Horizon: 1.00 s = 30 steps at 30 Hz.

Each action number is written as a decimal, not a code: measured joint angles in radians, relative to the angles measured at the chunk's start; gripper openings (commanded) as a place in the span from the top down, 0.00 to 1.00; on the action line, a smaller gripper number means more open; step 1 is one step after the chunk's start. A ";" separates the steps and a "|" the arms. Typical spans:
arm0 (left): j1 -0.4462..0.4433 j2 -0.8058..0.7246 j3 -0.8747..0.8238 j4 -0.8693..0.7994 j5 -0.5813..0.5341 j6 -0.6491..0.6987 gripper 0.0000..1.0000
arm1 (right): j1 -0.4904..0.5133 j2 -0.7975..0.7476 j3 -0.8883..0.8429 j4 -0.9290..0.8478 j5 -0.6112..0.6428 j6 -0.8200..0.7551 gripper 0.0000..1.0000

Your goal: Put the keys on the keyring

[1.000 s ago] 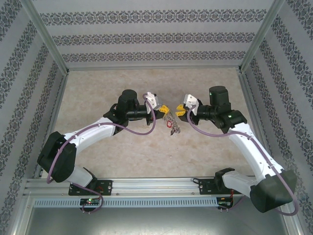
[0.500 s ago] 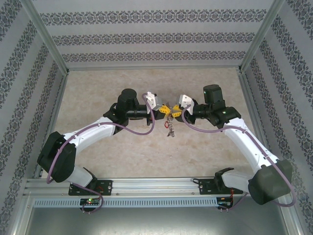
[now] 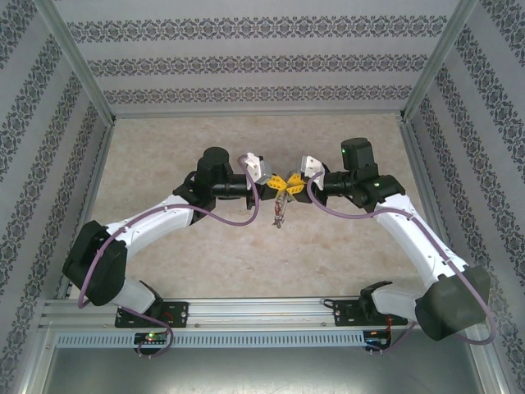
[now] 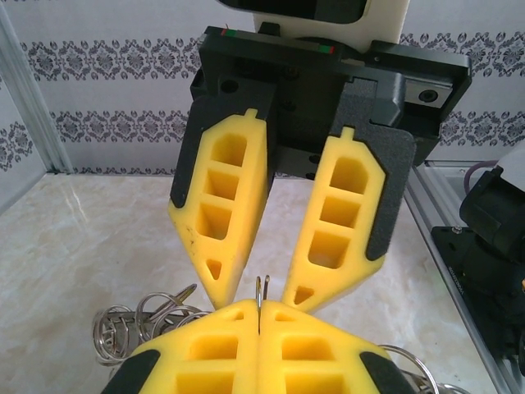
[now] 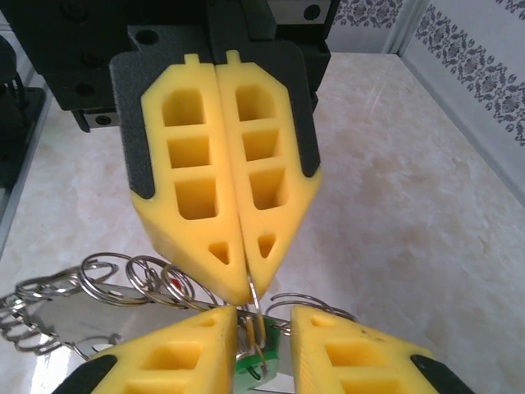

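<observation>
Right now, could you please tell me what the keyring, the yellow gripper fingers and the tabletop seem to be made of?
The keyring: thin metal wire, silvery and shiny, going by its bright glints. The left gripper: fingers probably moulded plastic or foam, matte yellow, with hollow cells. The table: pale veined stone look, slightly glossy; possibly marble, possibly a print.

open tabletop (image 3: 246, 254) around; keyring (image 3: 280, 211) dangles between fingers (image 3: 271, 187)
</observation>
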State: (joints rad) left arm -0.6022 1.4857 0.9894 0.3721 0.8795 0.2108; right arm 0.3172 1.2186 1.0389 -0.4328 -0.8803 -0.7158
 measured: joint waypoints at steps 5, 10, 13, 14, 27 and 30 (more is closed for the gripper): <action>0.000 0.000 0.000 -0.001 0.004 0.000 1.00 | 0.000 0.000 0.002 -0.027 -0.020 -0.016 0.73; 0.000 0.000 0.000 -0.006 0.008 0.000 1.00 | -0.001 0.000 0.006 -0.048 -0.050 -0.017 0.73; 0.000 0.000 0.000 -0.006 0.012 0.000 1.00 | -0.002 0.000 0.009 -0.057 -0.057 -0.017 0.74; 0.000 0.000 0.000 -0.006 0.013 0.001 1.00 | -0.003 0.000 0.009 -0.058 -0.058 -0.017 0.74; 0.000 0.000 0.002 -0.040 0.022 0.022 1.00 | -0.028 0.041 0.068 -0.158 -0.135 -0.022 0.79; 0.000 0.000 0.005 -0.048 0.027 0.026 1.00 | -0.035 0.044 0.076 -0.173 -0.135 -0.025 0.89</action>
State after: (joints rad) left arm -0.6022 1.4857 0.9939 0.3237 0.9066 0.2363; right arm 0.2821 1.2625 1.1149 -0.6056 -1.0157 -0.7410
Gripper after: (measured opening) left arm 0.059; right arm 0.152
